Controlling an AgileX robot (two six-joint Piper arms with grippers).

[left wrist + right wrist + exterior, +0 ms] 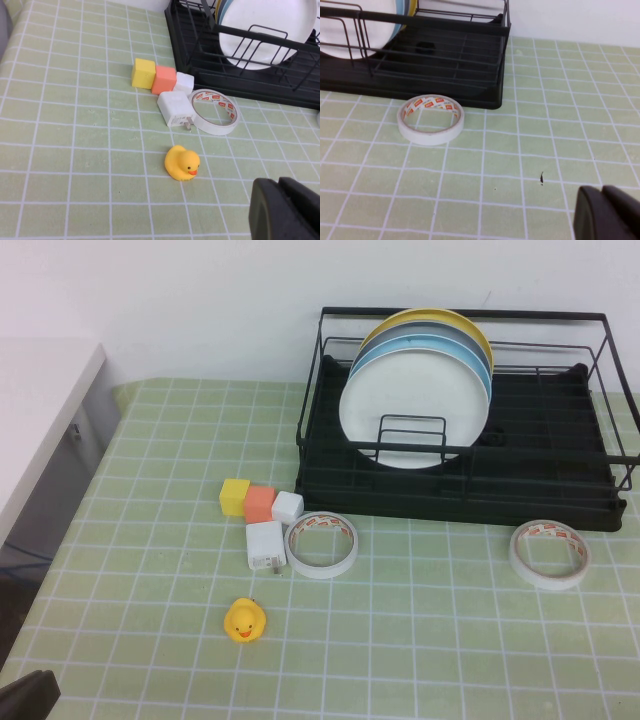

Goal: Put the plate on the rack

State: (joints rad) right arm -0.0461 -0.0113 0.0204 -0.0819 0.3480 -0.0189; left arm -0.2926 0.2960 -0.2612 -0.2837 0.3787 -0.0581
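A white plate (412, 410) stands upright in the black rack (560, 485) at the counter's far right, in front of blue and yellow plates. The left gripper (286, 210) and right gripper (609, 212) sit at the near edge, both closed.
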